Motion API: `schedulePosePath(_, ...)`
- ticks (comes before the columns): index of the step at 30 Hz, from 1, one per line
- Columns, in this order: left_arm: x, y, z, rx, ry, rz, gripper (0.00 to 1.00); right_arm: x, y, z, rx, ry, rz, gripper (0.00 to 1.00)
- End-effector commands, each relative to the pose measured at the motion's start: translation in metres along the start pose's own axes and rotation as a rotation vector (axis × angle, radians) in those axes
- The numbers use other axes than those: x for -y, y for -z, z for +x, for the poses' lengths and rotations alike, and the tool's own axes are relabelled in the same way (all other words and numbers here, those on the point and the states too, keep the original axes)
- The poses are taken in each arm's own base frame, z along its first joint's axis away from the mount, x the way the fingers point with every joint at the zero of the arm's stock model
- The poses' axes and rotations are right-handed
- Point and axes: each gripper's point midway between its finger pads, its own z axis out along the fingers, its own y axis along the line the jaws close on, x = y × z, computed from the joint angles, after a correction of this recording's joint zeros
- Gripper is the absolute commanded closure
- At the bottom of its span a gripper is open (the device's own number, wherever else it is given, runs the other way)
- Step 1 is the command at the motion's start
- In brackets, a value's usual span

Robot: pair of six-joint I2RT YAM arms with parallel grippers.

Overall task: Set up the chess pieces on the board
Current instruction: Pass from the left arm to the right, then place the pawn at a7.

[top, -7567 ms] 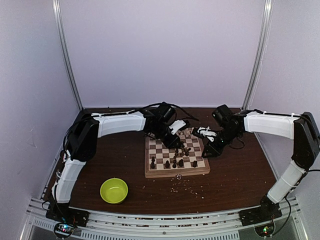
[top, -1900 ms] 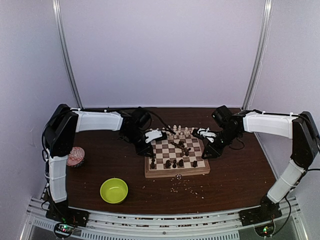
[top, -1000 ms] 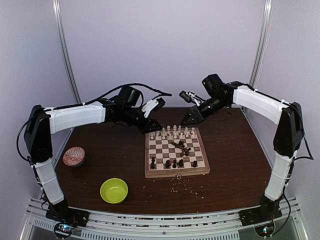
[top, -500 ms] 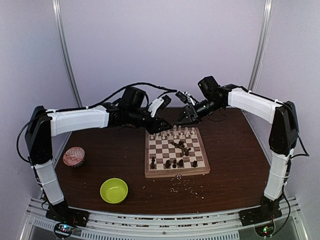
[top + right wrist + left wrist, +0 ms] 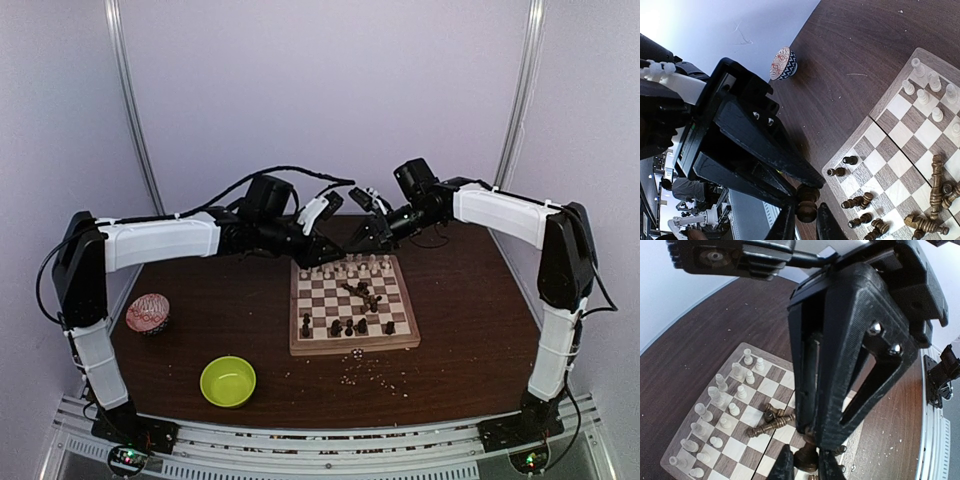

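Spreading beneath pale lilac walls, the dark wood-grain table carries the checked, tan-rimmed board at its centre. Pale turned pieces line the board's far edge; dark pieces lie toppled mid-board. Above that far edge, the left gripper and right gripper both clench one dark piece. A lime bowl sits toward the table's near-left corner, with crumbs off the board's near edge.

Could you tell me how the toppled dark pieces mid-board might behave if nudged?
The toppled dark pieces look turned and round, so they would probably roll. They lie crossed, so nudging one likely shifts its neighbours. Being small wood, they are probably light.
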Motion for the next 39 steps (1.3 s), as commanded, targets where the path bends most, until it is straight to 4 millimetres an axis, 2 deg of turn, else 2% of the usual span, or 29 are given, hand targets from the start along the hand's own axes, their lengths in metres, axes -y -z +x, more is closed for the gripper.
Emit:
schedulePosePath(1,0.006,-0.003,-0.016,0.055,-0.027,0.023,0.86,-0.011,-0.002,-0.002,0.015,0.004,-0.054,0.85)
schedulePosePath(5,0.007,-0.004,-0.017,0.056,-0.033,0.025,0.85,-0.008,-0.003,-0.001,0.015,0.0,-0.047,0.89)
schedulePosePath(9,0.006,-0.003,-0.017,0.055,-0.037,0.019,0.75,-0.003,-0.001,0.0,0.014,0.018,-0.007,0.91)
schedulePosePath(12,0.003,-0.003,-0.014,0.047,-0.037,0.002,0.66,0.003,0.006,0.002,0.003,0.059,0.05,0.92)
schedulePosePath(16,0.001,0.004,-0.009,0.038,-0.048,-0.029,0.6,0.017,0.025,0.013,-0.007,0.097,0.141,0.92)
schedulePosePath(19,-0.001,0.01,-0.001,0.022,-0.051,-0.049,0.53,0.033,0.043,0.032,-0.057,0.163,0.245,0.92)
schedulePosePath(23,-0.006,0.017,0.01,0.008,-0.036,-0.068,0.52,0.054,0.062,0.068,-0.14,0.262,0.401,0.92)
schedulePosePath(28,-0.016,0.021,0.022,-0.01,-0.008,-0.093,0.52,0.08,0.076,0.112,-0.241,0.339,0.543,0.92)
schedulePosePath(34,-0.02,0.021,0.025,-0.019,0.005,-0.104,0.52,0.103,0.07,0.151,-0.362,0.415,0.624,0.91)
schedulePosePath(39,-0.022,0.02,0.026,-0.022,0.014,-0.111,0.52,0.112,0.062,0.158,-0.381,0.439,0.659,0.92)
